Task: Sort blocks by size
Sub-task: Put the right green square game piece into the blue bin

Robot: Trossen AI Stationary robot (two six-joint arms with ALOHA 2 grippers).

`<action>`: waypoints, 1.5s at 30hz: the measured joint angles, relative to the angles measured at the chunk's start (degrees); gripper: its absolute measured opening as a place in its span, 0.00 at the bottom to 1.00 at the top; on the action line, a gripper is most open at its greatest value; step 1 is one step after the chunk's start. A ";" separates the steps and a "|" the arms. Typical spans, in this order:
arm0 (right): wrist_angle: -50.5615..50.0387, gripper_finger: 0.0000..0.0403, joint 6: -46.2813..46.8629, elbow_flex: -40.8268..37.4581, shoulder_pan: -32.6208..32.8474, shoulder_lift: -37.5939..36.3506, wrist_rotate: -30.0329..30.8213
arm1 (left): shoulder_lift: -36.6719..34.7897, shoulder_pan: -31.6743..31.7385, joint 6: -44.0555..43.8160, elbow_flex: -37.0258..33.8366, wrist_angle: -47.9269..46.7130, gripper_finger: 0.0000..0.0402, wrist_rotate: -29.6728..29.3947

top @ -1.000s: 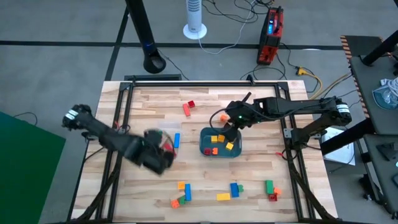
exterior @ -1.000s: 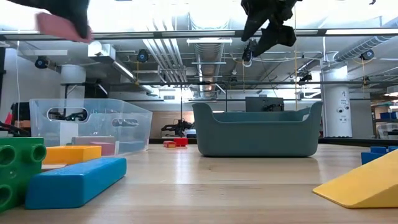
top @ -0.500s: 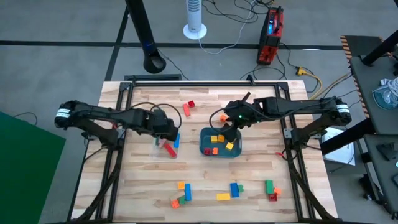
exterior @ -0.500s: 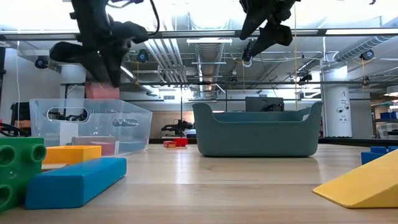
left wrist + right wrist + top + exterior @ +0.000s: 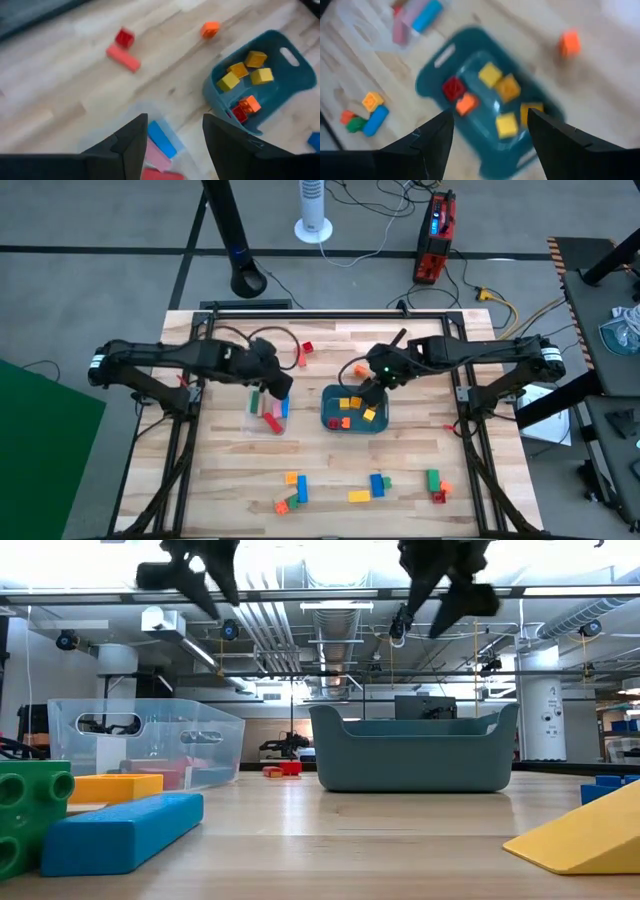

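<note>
Two containers already held part of the sort: short cubes lay in the teal tray (image 5: 354,423) at the middle of the counter (image 5: 420,480), and longer bars lay in the clear container (image 5: 266,413) just to its left. Several blocks (image 5: 372,485) were still scattered along the counter's near edge, and a red pair (image 5: 302,352) sat near the far edge, so the job looked roughly half done. The left gripper (image 5: 280,383) hung over the container with fingers spread wide and empty; half a second earlier it had held a pink bar there. The right gripper (image 5: 372,385), also wide and empty, hovered above the tray.
</note>
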 joint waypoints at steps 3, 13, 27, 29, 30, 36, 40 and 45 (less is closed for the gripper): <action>-1.63 0.58 9.05 -0.02 3.92 0.00 -0.57 | 0.00 1.08 8.73 3.69 -1.74 0.42 -0.93; -1.29 0.54 45.56 -0.02 24.35 2.05 -0.72 | -6.82 2.36 26.78 5.77 -1.01 0.39 1.55; 10.59 0.28 61.62 0.39 34.66 20.51 -8.08 | -15.54 2.25 32.76 0.41 6.78 0.39 1.69; 10.05 0.21 61.59 0.39 34.64 22.70 -10.14 | -15.98 2.25 32.76 -0.30 6.69 0.39 2.10; 9.90 0.18 61.38 0.39 34.64 23.55 -10.56 | -16.06 2.21 32.76 -0.61 6.51 0.39 2.12; 8.14 0.03 59.61 0.39 34.64 25.27 -10.17 | -16.48 2.18 32.95 -2.15 6.35 0.39 2.12; 0.20 0.03 59.16 0.42 34.64 25.21 -8.57 | -16.41 2.18 33.33 -3.29 6.39 0.39 2.12; -8.12 0.03 57.39 0.37 34.37 22.66 -8.57 | -16.25 2.19 33.44 -3.82 6.46 0.39 2.14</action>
